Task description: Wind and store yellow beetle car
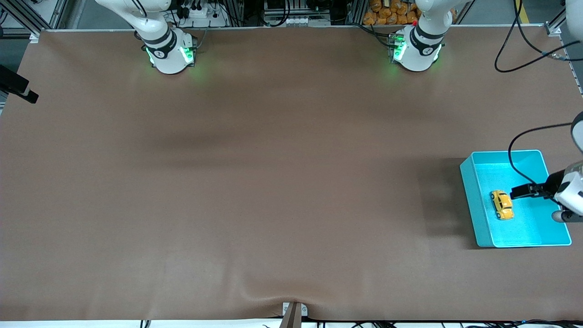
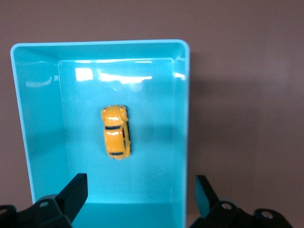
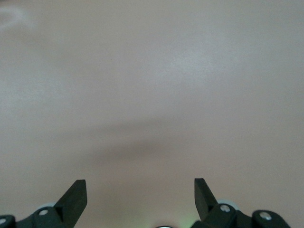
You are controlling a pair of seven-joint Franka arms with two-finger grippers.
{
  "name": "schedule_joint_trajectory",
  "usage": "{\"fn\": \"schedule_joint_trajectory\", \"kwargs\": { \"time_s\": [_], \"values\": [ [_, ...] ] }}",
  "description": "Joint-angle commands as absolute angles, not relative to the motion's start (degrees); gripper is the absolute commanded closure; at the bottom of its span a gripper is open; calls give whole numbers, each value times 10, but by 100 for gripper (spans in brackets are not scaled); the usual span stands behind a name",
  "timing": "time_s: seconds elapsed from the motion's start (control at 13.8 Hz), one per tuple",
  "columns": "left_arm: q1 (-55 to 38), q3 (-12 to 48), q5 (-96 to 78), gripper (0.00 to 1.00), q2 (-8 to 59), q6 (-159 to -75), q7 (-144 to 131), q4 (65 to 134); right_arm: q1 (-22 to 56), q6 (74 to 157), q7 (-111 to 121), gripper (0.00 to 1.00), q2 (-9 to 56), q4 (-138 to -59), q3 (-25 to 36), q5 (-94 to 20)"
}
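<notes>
Yellow and glossy, the car (image 1: 501, 204) lay on its wheels on the floor of the bin (image 1: 470, 191), near the middle, touching no wall. That turquoise bin sat at the left arm's end of the table (image 1: 273, 182). Over it hung the left gripper (image 1: 517, 192), fingers spread wide and holding nothing; its wrist view showed the car (image 2: 116, 131) clear of both fingertips (image 2: 76, 187). The right gripper (image 3: 140, 190) waited over bare table, fingers likewise spread and empty.

By its look the car was hard plastic or metal, light and stiff, unlikely to deform under a pinch. Its rounded, shiny shell would probably slip if taken by the roof or the ends. The flatter flanks, just above the wheels, seemed the safer hold, with the fingers closing across its narrow width. With the car already in the bin, storing looked done.
</notes>
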State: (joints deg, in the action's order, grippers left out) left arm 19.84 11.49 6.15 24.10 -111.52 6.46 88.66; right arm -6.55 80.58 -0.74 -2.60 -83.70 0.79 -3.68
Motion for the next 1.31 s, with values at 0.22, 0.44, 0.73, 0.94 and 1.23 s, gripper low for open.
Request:
{"fn": "schedule_joint_trajectory", "kwargs": {
  "time_s": [0.22,0.44,0.73,0.94,1.23],
  "values": [
    [144,128,69,0,114,-997,5,908,-72,808,-13,0,-18,-824,5,-47],
    [73,93,62,0,55,-963,-28,909,-72,808,-13,0,-17,-824,5,-47],
    [-7,54,48,0,16,-914,-62,903,-71,808,-13,0,-17,-824,5,-47],
    [-37,15,19,0,-15,-875,-49,902,-71,808,-13,0,-16,-824,5,-47],
    [-37,14,3,0,-16,-841,-44,890,-70,808,-13,0,-17,-824,5,-47]
  ]
}}
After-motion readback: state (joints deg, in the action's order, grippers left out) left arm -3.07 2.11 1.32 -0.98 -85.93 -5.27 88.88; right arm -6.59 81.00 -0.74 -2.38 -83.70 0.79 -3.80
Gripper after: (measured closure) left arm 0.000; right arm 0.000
